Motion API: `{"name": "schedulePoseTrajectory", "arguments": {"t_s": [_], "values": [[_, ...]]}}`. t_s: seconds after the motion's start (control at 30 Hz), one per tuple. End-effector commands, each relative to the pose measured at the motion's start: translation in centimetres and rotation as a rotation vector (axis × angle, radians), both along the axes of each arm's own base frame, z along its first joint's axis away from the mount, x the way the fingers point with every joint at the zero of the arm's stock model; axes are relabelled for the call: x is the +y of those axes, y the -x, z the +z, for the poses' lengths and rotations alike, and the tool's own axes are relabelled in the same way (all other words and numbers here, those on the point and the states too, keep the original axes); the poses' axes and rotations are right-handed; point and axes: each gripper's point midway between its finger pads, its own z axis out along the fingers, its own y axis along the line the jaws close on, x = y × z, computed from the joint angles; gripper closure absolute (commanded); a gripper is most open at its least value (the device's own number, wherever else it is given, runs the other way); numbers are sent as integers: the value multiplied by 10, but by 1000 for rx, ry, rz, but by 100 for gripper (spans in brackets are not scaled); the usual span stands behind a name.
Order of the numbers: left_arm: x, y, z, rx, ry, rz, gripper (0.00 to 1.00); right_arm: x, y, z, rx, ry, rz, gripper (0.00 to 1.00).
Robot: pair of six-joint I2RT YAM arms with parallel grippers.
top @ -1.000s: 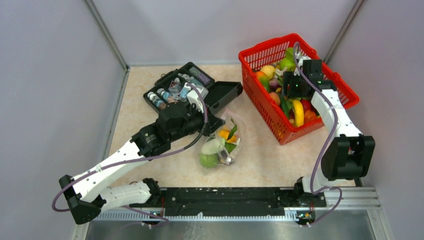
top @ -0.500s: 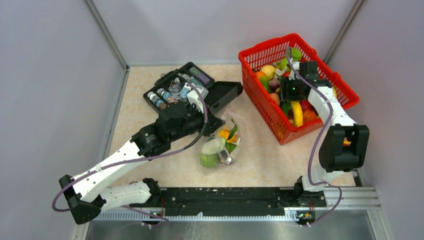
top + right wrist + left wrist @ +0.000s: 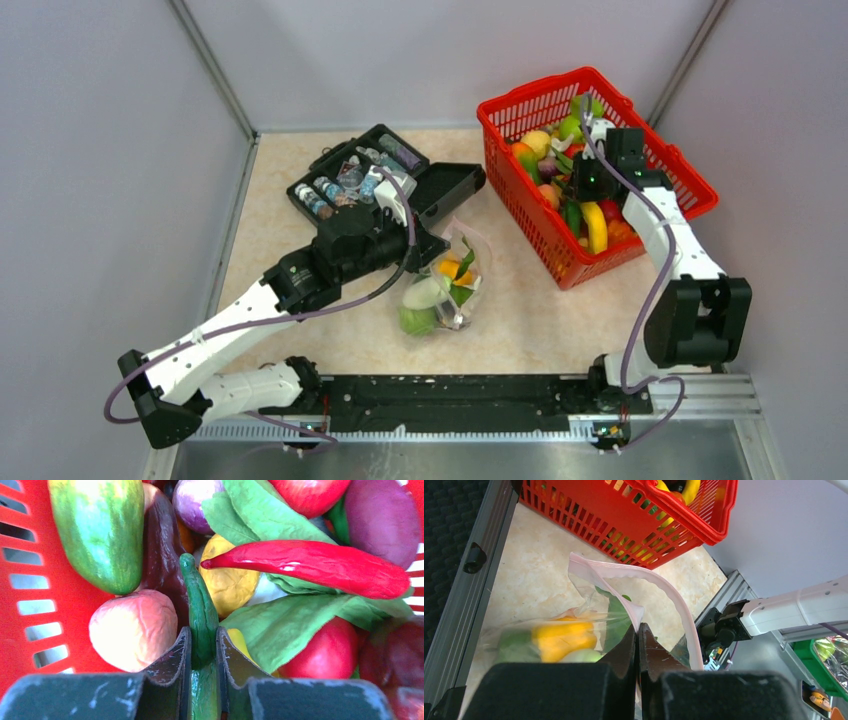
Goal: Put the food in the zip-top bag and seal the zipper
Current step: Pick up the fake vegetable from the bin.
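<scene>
The clear zip-top bag (image 3: 452, 285) lies mid-table holding food: a yellow pepper (image 3: 561, 637), a white radish (image 3: 425, 292) and a green apple (image 3: 418, 320). Its pinkish zipper (image 3: 674, 595) arches open at the mouth. My left gripper (image 3: 432, 252) (image 3: 639, 640) is shut on the bag's mouth edge, and the strip runs in between the jaws. My right gripper (image 3: 574, 192) (image 3: 202, 632) is down inside the red basket (image 3: 530, 215), shut on a slim dark green vegetable (image 3: 200, 600). Around it lie a red chili (image 3: 310, 565), a striped green gourd (image 3: 100, 530) and a pale peach-coloured fruit (image 3: 132, 630).
An open black case (image 3: 355, 175) with small bottles sits at the back left, its lid (image 3: 450, 185) lying toward the basket. The basket stands against the right wall, heaped with toy produce. Grey walls close the sides, and a metal rail (image 3: 450, 390) runs along the near edge.
The right gripper has shifted over the basket's produce and its jaws have closed on the slim green vegetable. The left arm and the bag have not moved.
</scene>
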Motion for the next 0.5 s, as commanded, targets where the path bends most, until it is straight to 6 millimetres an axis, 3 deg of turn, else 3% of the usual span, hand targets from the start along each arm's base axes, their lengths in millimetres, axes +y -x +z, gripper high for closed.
{"name": "schedulePoseTrajectory", "arguments": {"t_s": [0.0,0.27,0.47], "values": [[4,2,13,-30,37,8,100,-8,-3,62,-259,-17,-84,98],[4,2,11,-26,40,8,100,-42,38,123,-639,-59,-323,100],[1,3,12,-25,43,-3,100,-47,60,135,-745,-137,-386,100]]}}
